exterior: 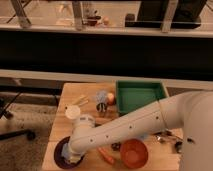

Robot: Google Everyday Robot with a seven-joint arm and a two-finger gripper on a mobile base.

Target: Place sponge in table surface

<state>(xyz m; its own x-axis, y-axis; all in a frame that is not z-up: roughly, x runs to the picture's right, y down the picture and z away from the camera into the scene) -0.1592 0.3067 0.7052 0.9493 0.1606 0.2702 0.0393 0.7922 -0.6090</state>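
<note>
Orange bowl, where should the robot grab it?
Pinch the orange bowl's rim from above, on its right side: it stands upright and open, and the carrot lies by its left. The gripper is down at the purple bowl.

Surface carries all items. Tray sits at back right. Left of tray: small round fruit, then sponge just beside it. Cup at left edge, mid-depth. Front left: bowl, with hand down over it. Front right of centre: second bowl; carrot between the two bowls.
</note>
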